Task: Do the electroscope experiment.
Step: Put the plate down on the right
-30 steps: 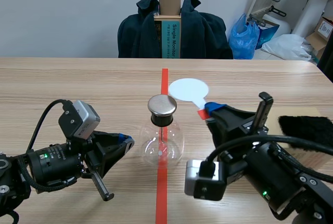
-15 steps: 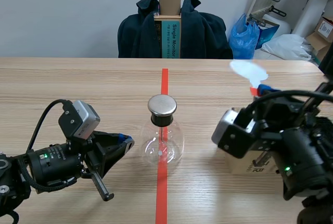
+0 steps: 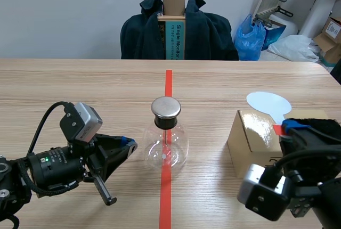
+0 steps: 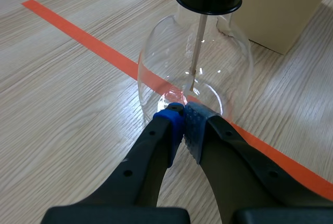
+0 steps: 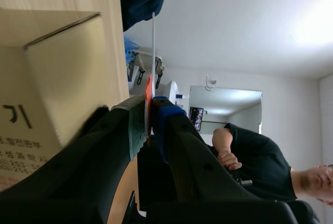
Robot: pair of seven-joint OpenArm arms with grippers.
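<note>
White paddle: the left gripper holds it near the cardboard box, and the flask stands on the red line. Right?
No: the right gripper holds the white paddle, as the scene view shows. It is near the cardboard box, and the flask stands on the red line.

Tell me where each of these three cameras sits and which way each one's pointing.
Scene view: between the arms, facing across the table toward a dark jacket; left gripper and right gripper show.
Left wrist view: on the left arm, looking down past the shut left gripper at the flask.
Right wrist view: on the right arm, rolled sideways, facing past the box into the room; the right gripper pinches the white paddle.
Shared: the box appears in all three.
</note>
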